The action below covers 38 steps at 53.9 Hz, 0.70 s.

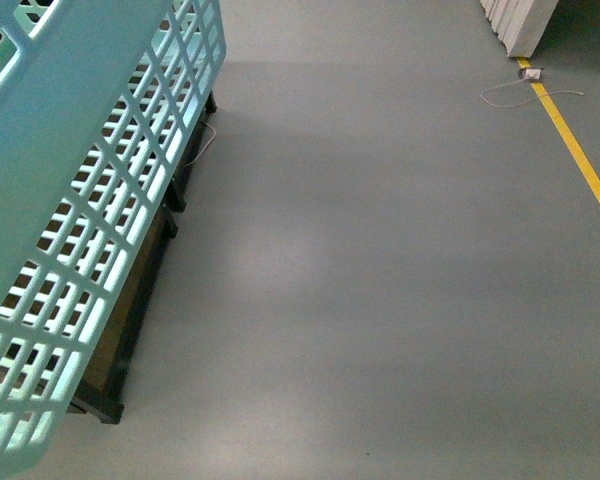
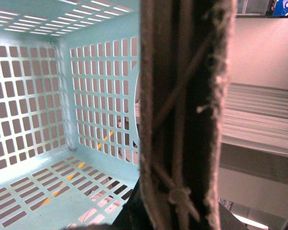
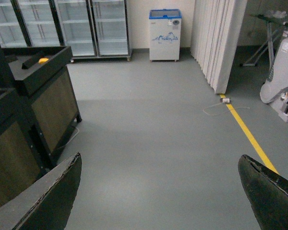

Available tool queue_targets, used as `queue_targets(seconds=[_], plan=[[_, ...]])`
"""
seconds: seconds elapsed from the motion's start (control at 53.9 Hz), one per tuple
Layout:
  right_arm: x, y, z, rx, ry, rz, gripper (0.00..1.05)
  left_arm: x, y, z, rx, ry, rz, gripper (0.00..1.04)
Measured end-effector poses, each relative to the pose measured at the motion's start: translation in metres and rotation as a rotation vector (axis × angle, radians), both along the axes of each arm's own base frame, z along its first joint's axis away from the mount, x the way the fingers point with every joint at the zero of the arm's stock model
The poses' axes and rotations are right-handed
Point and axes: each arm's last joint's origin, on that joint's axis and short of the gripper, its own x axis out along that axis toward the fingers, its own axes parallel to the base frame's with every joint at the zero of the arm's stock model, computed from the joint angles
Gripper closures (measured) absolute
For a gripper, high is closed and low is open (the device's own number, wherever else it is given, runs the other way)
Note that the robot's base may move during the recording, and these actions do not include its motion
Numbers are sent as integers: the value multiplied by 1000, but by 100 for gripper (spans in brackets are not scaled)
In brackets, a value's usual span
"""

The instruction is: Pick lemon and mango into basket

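Observation:
The pale teal basket [image 1: 70, 200] hangs tilted at the left of the front view, above the dark stands. From the left wrist, its lattice walls and floor [image 2: 86, 86] show empty inside. My left gripper [image 2: 173, 213] is shut on its brown handle [image 2: 182, 96], which fills the middle of that view. My right gripper [image 3: 158, 191] is open over bare grey floor, both fingers [image 3: 57, 196] wide apart. A small yellow thing [image 3: 43, 60] lies on top of a dark stand; I cannot tell whether it is the lemon or the mango.
Dark display stands [image 1: 130, 330] line the left side. A yellow floor line [image 1: 580, 160] runs at the right, with a white cable [image 1: 510, 92] and a white folding partition [image 1: 520, 20]. Glass-door fridges [image 3: 77, 26] and a small freezer [image 3: 165, 33] stand at the far wall.

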Motion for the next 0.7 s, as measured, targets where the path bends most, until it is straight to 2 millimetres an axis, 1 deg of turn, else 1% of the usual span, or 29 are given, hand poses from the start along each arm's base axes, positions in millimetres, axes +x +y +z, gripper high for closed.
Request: queue_targets(seconds=[0.705], plan=[[0,0,0,0,1,4,9,0,1,0,13,1,17,100]])
